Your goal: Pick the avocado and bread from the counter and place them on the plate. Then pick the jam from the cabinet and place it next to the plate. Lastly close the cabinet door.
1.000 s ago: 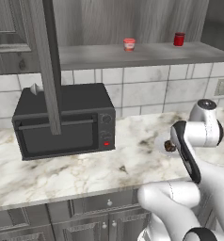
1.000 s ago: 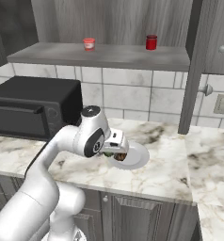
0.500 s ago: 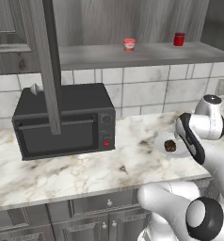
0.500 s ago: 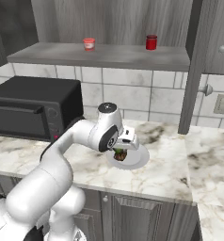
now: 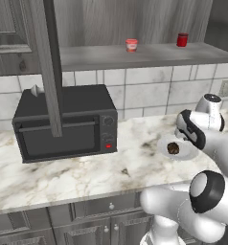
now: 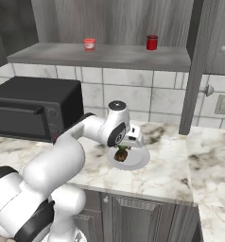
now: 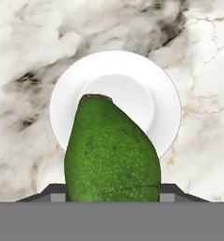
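Hovering above the plate (image 7: 163, 94), the gripper (image 6: 125, 147) is kept clamped on the avocado (image 7: 111, 155), which is held sideways over the bread's side of the plate so that a release should drop it inside the rim, not onto the counter (image 7: 29, 56).

A white plate (image 5: 188, 152) is sitting on the marble tabletop (image 5: 87, 167) with a dark brown bread (image 5: 173, 148) lying on it. A black microwave (image 5: 65, 123) is standing to the left. Two jars, pink (image 5: 131, 45) and red (image 5: 182, 39), are resting on the shelf (image 5: 135, 56).
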